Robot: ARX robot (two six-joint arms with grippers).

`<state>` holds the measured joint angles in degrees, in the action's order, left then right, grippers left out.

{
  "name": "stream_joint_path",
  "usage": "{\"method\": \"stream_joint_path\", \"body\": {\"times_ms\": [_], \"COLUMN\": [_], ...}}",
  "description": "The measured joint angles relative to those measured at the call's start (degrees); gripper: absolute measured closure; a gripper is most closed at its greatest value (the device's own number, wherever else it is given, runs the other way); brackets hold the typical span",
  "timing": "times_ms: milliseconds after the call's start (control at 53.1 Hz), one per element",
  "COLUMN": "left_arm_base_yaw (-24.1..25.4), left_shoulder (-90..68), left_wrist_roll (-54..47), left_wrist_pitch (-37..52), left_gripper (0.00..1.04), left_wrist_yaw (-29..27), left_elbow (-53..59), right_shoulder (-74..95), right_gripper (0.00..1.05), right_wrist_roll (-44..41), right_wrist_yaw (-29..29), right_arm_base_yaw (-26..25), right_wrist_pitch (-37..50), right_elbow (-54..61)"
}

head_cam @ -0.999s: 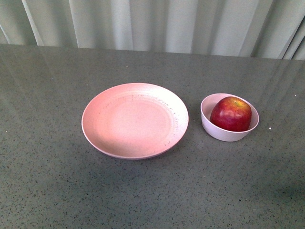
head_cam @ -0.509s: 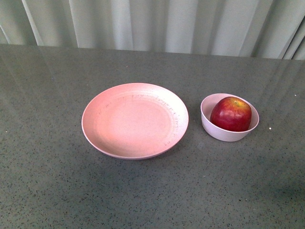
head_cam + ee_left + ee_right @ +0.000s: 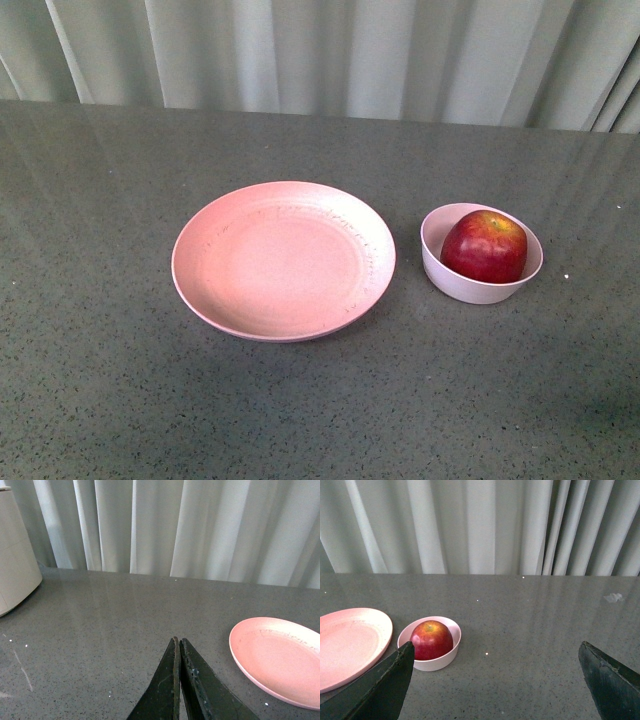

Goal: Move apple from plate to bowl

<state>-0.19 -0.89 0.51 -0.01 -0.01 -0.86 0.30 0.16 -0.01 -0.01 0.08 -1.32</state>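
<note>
Three task items are laid out on the grey bench point(image 3: 100, 400), described here from largest to smallest. The plate point(image 3: 283, 260) is found bare at the centre of the bench. The bowl point(image 3: 481, 253) is set just beside it, apart from its rim, on the robot's right. The apple point(image 3: 484, 245) is seated inside the bowl, stem patch upward, and is nearly as wide as the bowl's inside. The transfer is therefore judged to be done; only withdrawal or parking of the arms is judged to remain, and no further grasp appears to be called for. The left claw point(image 3: 177, 645) is seen clenched on nothing, its jaws pressed together above bare bench near the plate. The right claw point(image 3: 495, 675) is seen released, its jaws spread wide and holding nothing, well back from the bowl. Neither arm is shown in the front view. A pale object point(image 3: 15, 570) is cut off at the edge of the left wrist view and cannot be identified. The bowl's floor is hidden by the apple.
</note>
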Motion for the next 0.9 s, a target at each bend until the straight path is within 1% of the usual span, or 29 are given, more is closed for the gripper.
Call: {"method": "stream_joint_path", "body": {"times_ms": [75, 94, 226, 358, 434, 490, 547, 584, 622, 679, 905], "left_arm_base_yaw": [0.0, 0.0, 0.0, 0.0, 0.0, 0.0, 0.0, 0.0, 0.0, 0.0, 0.0], "left_shoulder": [0.0, 0.0, 0.02, 0.02, 0.02, 0.02, 0.02, 0.02, 0.02, 0.02, 0.02], "left_wrist_roll": [0.0, 0.02, 0.0, 0.0, 0.0, 0.0, 0.0, -0.02, -0.13, -0.11, -0.13], "left_wrist_pitch": [0.0, 0.0, 0.0, 0.0, 0.0, 0.0, 0.0, 0.0, 0.0, 0.0, 0.0], "left_gripper": [1.03, 1.02, 0.7, 0.5, 0.33, 0.22, 0.15, 0.08, 0.08, 0.1, 0.09], "left_wrist_yaw": [0.0, 0.02, 0.0, 0.0, 0.0, 0.0, 0.02, 0.0, 0.0, 0.0, 0.0], "left_elbow": [0.0, 0.0, 0.0, 0.0, 0.0, 0.0, 0.0, 0.0, 0.0, 0.0, 0.0], "right_shoulder": [0.0, 0.0, 0.0, 0.0, 0.0, 0.0, 0.0, 0.0, 0.0, 0.0, 0.0], "right_gripper": [0.09, 0.09, 0.09, 0.09, 0.09, 0.09, 0.09, 0.09, 0.09, 0.09, 0.09], "right_wrist_roll": [0.0, 0.0, 0.0, 0.0, 0.0, 0.0, 0.0, 0.0, 0.0, 0.0, 0.0], "right_wrist_yaw": [0.0, 0.0, 0.0, 0.0, 0.0, 0.0, 0.0, 0.0, 0.0, 0.0, 0.0], "right_arm_base_yaw": [0.0, 0.0, 0.0, 0.0, 0.0, 0.0, 0.0, 0.0, 0.0, 0.0, 0.0], "right_wrist_pitch": [0.0, 0.0, 0.0, 0.0, 0.0, 0.0, 0.0, 0.0, 0.0, 0.0, 0.0], "right_elbow": [0.0, 0.0, 0.0, 0.0, 0.0, 0.0, 0.0, 0.0, 0.0, 0.0, 0.0]}}
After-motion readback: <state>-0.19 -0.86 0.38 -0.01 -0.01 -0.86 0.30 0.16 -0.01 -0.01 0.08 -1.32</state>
